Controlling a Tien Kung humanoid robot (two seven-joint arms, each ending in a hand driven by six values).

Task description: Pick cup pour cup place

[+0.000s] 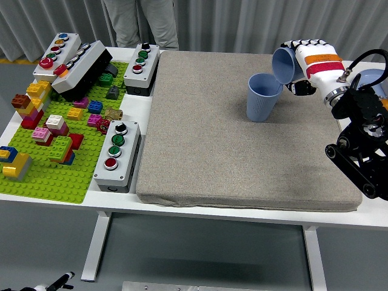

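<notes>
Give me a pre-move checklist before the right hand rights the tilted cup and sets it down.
1. Grasp: right hand holds the tilted cup: ok.
2. Mouth of the tilted cup over the standing cup: ok.
3. Standing cup upright on the grey mat: ok.
4. Pour finished: cannot tell, contents not visible.
5. Free mat space for placing: ok.
6. Person at far side, away from the cups: ok.

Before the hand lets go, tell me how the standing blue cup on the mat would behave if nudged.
The standing blue cup looks tall and narrower at its base, so it would probably tip rather than slide. The grey mat looks fabric-like, likely gripping the base and adding to that. It seems a thin, light cup; the tilted cup in the right hand hangs at its rim, so contact could topple it.
</notes>
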